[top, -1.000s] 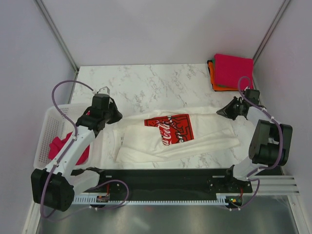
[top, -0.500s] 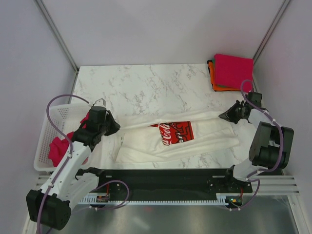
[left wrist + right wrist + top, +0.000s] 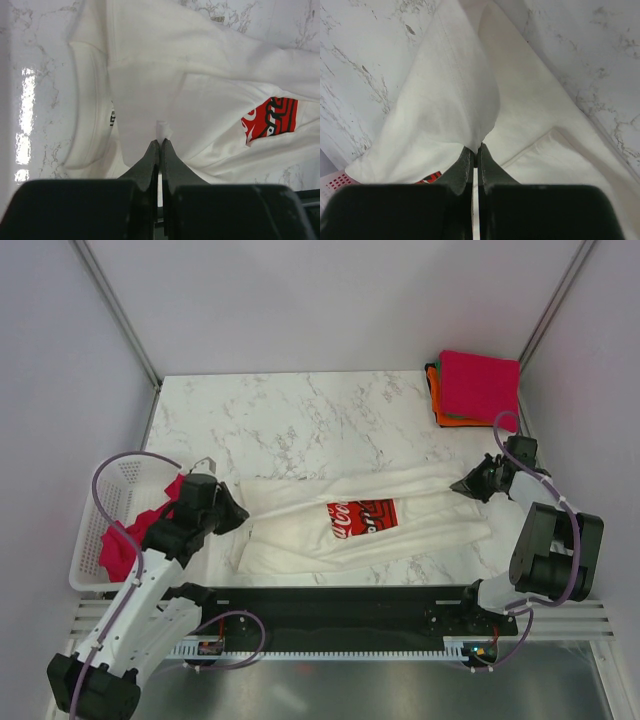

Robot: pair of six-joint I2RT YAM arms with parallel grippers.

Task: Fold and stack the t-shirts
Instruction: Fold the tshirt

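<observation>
A white t-shirt [image 3: 420,525] with a red Coca-Cola print [image 3: 361,516] lies across the near part of the marble table, its far edge lifted and folded toward me over part of the print. My left gripper [image 3: 238,516] is shut on the shirt's left end; in the left wrist view the fingertips [image 3: 160,143] pinch a nub of white cloth [image 3: 200,95]. My right gripper [image 3: 463,485] is shut on the right end, and the white cloth [image 3: 445,100] hangs from its closed tips [image 3: 476,148]. A folded magenta t-shirt [image 3: 480,382] tops a stack at the back right.
A white lattice basket [image 3: 88,530] stands at the left edge with a crumpled magenta t-shirt [image 3: 115,545] inside, close under my left arm. Orange and green edges [image 3: 437,405] show beneath the folded stack. The frame's posts stand at the two far corners.
Both grippers have drawn the shirt's far edge toward the near side, so white cloth now covers most of the red print. The left arm has swung nearer and lower.
</observation>
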